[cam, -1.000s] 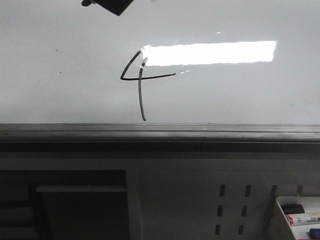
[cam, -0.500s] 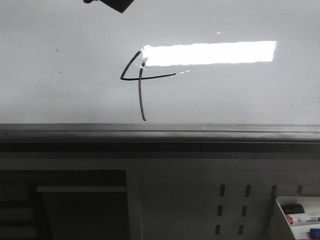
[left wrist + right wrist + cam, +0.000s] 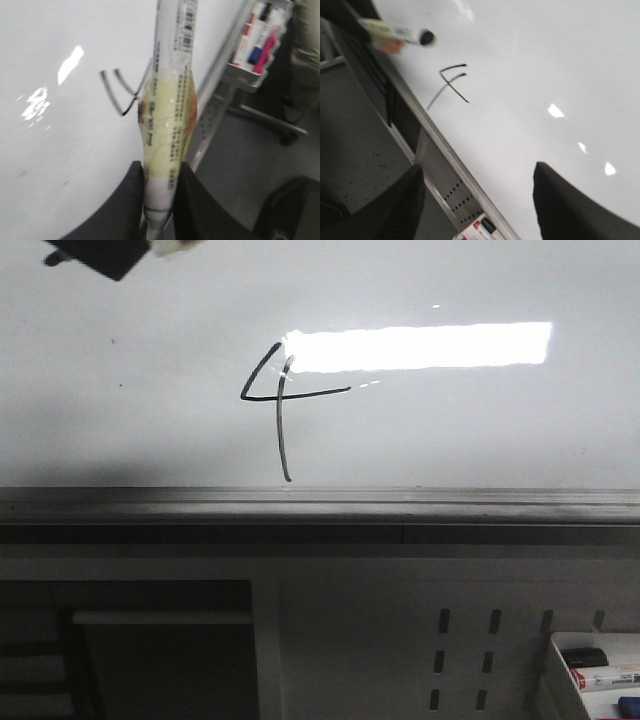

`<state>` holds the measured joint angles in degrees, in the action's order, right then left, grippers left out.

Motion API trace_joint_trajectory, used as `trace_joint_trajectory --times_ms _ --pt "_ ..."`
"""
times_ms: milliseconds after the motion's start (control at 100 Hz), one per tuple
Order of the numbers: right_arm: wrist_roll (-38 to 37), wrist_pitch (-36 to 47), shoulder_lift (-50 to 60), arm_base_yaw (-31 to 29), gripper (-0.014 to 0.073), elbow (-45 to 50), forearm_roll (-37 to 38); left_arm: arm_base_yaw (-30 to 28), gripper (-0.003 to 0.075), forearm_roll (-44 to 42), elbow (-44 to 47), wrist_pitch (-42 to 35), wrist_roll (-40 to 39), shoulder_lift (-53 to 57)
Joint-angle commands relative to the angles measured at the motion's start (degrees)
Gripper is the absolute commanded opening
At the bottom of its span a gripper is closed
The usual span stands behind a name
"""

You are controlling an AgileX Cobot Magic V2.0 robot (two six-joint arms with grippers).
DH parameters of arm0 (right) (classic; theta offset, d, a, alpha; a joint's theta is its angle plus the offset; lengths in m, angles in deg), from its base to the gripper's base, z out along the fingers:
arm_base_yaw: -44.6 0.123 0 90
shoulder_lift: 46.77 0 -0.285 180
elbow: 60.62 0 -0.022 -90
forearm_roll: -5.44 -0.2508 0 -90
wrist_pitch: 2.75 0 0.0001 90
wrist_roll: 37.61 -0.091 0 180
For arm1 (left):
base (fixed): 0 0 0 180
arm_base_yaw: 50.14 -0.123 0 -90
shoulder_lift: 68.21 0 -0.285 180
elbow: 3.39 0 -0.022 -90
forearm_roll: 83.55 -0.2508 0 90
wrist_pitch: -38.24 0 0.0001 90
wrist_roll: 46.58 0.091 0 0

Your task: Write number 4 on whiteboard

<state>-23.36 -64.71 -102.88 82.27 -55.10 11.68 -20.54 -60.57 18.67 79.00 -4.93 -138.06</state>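
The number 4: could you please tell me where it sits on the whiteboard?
In the front view, the number 4 sits left of centre on the whiteboard, above its metal rail.

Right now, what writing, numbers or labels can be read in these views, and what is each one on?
"4": hand-drawn in black on the whiteboard, the number 4.
Barcode and print on the marker in the left claw: too blurred to read.
Labels on the markers in the tray: too small to read.

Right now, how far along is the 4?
Done: the 4 is on the whiteboard, with slant, bar and long vertical all drawn. In hand: the left gripper holds the marker, tip off the board. The right gripper is open, holding nothing. Left: no stroke looks missing; probably just putting the marker away.
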Motion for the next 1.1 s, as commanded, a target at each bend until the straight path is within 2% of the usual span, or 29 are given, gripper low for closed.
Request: trace_joint_trajectory --times_ms 0,110,320,480,670,950,1040,1090 --pt "-6.3 1.6 3.9 -0.2 0.0414 0.4 4.7 -4.6 -0.0020 0.2 5.5 -13.1 -7.3 5.6" --pt "-6.6 3.9 6.7 -0.2 0.0414 3.1 4.8 -11.6 -0.0020 4.2 12.6 -22.4 -15.6 9.1" --pt "-6.7 5.2 7.4 -0.2 0.0414 5.6 4.7 -19.9 -0.0020 13.2 20.0 -31.6 -15.6 7.8" --pt "-6.8 8.3 7.4 -0.2 0.0414 7.0 4.3 -21.4 -0.0020 15.8 20.0 -38.8 -15.6 3.1" --pt "-6.8 9.9 7.4 -0.2 0.0414 7.4 4.1 -21.4 -0.0020 15.7 19.8 -39.6 -15.6 -2.7" --pt "-8.8 9.8 7.4 -0.2 0.0414 7.4 3.7 -21.4 -0.0016 14.2 19.8 -39.1 -15.4 -3.3" --pt "-8.8 9.8 7.4 -0.2 0.0414 7.4 3.7 -21.4 0.0033 13.9 19.8 -39.0 -15.4 -3.3" --pt "-8.8 9.8 7.4 -0.2 0.0414 7.4 3.7 -21.4 0.0092 13.0 19.8 -39.0 -15.4 -3.3"
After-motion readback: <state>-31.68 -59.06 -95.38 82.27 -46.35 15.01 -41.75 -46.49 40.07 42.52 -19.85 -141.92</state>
